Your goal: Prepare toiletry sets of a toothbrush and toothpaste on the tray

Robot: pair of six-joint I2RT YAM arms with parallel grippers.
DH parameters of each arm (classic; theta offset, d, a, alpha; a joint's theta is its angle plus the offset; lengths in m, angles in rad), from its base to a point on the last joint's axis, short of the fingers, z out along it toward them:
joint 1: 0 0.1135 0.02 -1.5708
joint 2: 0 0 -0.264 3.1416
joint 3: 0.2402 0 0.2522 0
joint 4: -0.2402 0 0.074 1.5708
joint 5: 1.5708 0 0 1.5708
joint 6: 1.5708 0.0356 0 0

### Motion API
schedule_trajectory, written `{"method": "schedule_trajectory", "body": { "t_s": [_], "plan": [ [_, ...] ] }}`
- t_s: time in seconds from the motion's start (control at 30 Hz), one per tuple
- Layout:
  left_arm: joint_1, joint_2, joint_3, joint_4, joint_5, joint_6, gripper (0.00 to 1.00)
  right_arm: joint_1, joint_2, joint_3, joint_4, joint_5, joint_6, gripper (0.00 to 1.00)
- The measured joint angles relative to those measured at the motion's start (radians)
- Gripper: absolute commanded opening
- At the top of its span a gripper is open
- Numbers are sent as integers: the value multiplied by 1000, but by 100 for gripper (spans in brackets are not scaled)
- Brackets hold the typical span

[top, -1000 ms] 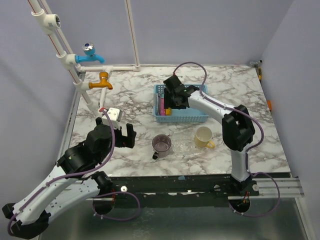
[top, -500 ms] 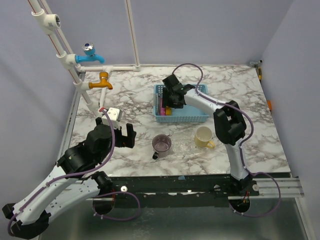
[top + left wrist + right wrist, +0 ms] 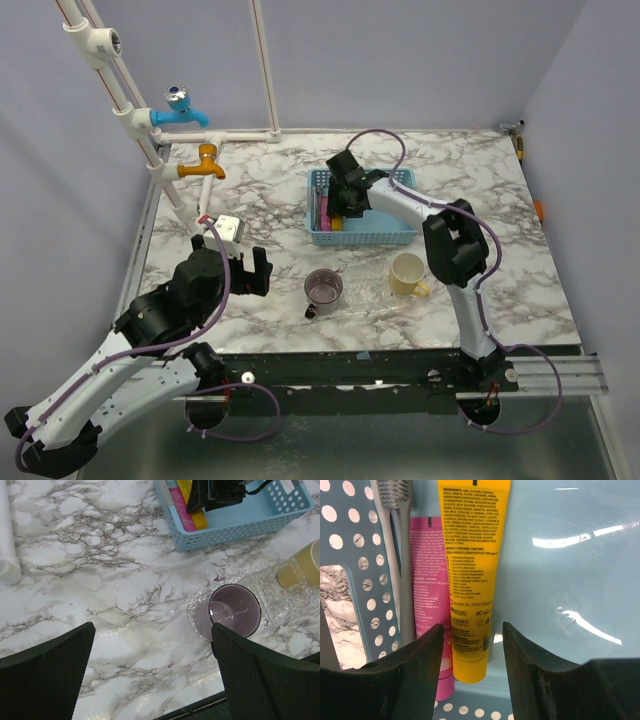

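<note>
While right gripper (image 3: pixel 472 630) straddles yellow tube (image 3: pixel 472 555), jaws apart, neighbouring pink tube (image 3: pixel 427 580) may get pinched too; left gripper (image 3: pixel 152 630) wide open.

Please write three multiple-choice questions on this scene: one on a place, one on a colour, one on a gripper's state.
1. The yellow tube lies: A in the blue basket; B in a cup; C on bare marble.
2. The tube beside it is: A green; B pink; C white.
3. The left gripper is: A shut on a cup; B shut on a toothbrush; C open and empty.
1 A: basket walls surround it. 2 B: the pink tube lies beside it. 3 C: its jaws stand wide apart, gripping nothing.
</note>
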Motion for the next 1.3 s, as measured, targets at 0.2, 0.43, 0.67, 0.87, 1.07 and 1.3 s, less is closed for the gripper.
{"method": "schedule_trajectory", "body": {
  "t_s": [0.2, 0.43, 0.67, 0.87, 1.07, 1.3],
  "plan": [
    [0, 0, 0, 0, 0, 0, 99, 0, 3, -1, 10, 0, 0, 44],
    [0, 2, 0, 0, 0, 0, 99, -11, 3, -21, 30, 12, -2, 44],
    [0, 5, 0, 0, 0, 0, 99, -17, 3, -45, 34, 20, -3, 43],
    [2, 6, 0, 0, 0, 0, 99, -17, 3, -45, 33, 24, -10, 26],
    [2, 6, 0, 0, 0, 0, 99, -18, 3, -45, 32, 26, -13, 21],
    [2, 10, 0, 0, 0, 0, 99, -18, -9, -53, 31, 29, -22, 20]
  ]
}}
